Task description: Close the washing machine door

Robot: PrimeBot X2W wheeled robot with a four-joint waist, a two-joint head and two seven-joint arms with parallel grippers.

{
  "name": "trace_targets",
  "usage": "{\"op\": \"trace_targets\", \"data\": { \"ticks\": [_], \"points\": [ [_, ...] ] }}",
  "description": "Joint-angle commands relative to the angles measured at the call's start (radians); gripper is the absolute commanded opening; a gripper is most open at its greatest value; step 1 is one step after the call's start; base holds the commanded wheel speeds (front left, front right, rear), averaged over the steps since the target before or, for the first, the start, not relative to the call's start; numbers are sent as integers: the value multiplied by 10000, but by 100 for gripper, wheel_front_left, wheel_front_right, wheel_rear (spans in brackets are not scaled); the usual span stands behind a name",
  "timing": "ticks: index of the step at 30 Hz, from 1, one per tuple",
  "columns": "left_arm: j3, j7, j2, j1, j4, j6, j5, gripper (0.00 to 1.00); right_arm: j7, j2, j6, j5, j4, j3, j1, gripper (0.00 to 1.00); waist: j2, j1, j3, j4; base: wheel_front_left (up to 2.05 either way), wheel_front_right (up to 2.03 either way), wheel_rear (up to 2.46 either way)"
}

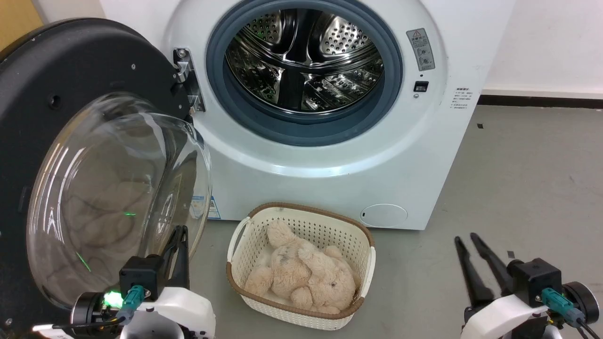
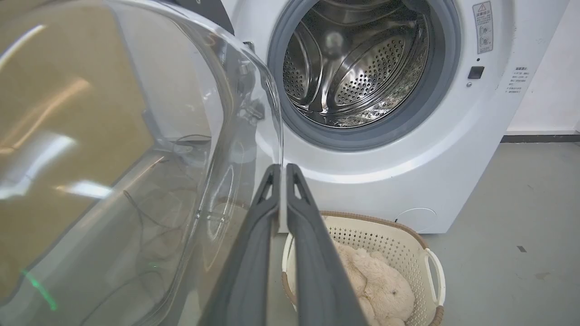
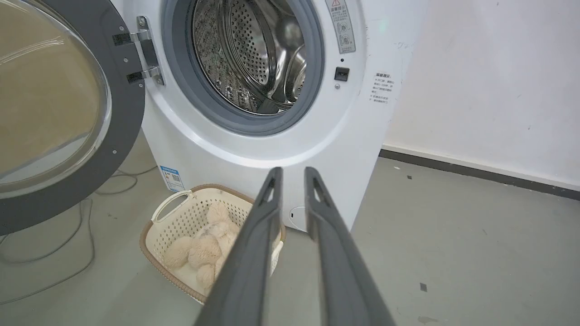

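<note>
**Door wide open at the left; left gripper nearer, on the bowl side.**

You are looking at the door (image 1: 56,94) hanging swung out from its hinge (image 1: 187,80) at the left edge of the machine (image 1: 330,165) front, with the bowl (image 1: 118,188) facing right across the open drum (image 1: 304,61). Your left gripper (image 1: 180,233) is sitting just beside the bowl's lower right rim, fingers almost together and gripping nothing visible; I cannot tell whether it is touching the glass. Your right gripper (image 1: 465,237) is hanging well apart at the right, fingers parted by a narrow gap, empty. The hinge axis is running upright, so closing is probably calling for a sweep rightward toward the drum. The left arm is nearer, but it is sitting on the inner face, and a push would likely need the outer one.
</note>
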Motion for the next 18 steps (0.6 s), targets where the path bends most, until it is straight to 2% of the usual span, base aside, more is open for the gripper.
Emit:
{"op": "trace_targets", "data": {
  "ticks": [1,11,12,13,14,18],
  "points": [
    [-4,-1,0,0,2,1,-2,100,-1,0,0,1,2,-1,0,100,-1,0,0,0,0,0,0],
    [-121,-204,0,-16,42,262,-5,100,-204,4,1,179,38,-129,-15,100,-1,0,22,10,0,0,0],
    [-134,-225,0,-18,48,288,-4,71,-225,4,1,198,40,-140,-16,100,-1,0,24,13,0,0,0],
    [-148,-246,2,-21,51,314,-1,4,-245,5,1,218,42,-152,-17,100,-1,0,26,16,0,0,0],
    [-161,-267,3,-25,55,338,0,0,-266,5,1,237,44,-164,-18,100,-1,0,28,19,0,0,0],
    [-216,-350,22,-53,43,432,10,0,-350,7,1,315,45,-219,-19,100,-1,0,37,44,0,0,0]
  ]
}}
